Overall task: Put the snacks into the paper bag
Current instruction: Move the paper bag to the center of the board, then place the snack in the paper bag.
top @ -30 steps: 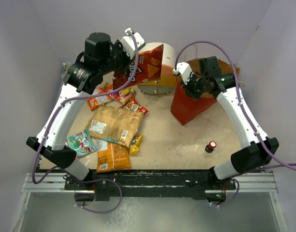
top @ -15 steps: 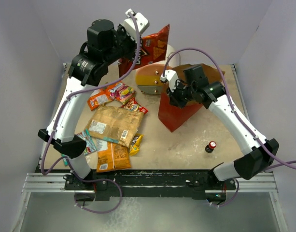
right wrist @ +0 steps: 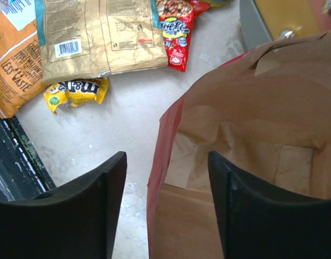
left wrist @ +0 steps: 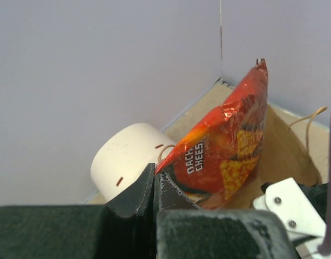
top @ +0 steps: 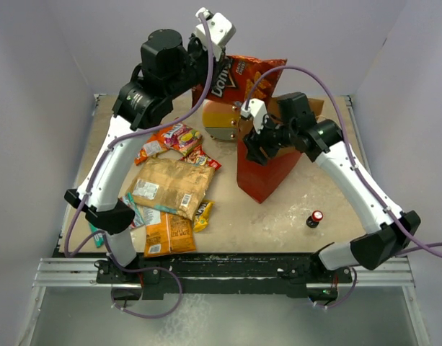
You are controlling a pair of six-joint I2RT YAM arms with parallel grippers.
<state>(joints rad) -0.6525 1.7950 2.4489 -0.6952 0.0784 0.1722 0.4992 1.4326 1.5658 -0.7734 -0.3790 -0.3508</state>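
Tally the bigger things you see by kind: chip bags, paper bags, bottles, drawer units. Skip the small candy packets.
chip bags: 3 (red Doritos bag, tan chip bag, orange chip bag)
paper bag: 1
bottle: 1
round drawer unit: 1
total: 6

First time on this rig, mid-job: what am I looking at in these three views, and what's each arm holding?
Two robot arms share a table. The wide view looks down from above and behind them; the other two come from cameras on each wrist. The left gripper is shut on the red Doritos bag, held in the air near the paper bag. The right gripper is open, its fingers either side of the bag's rim. More snack packets and a small bottle sit on the table.
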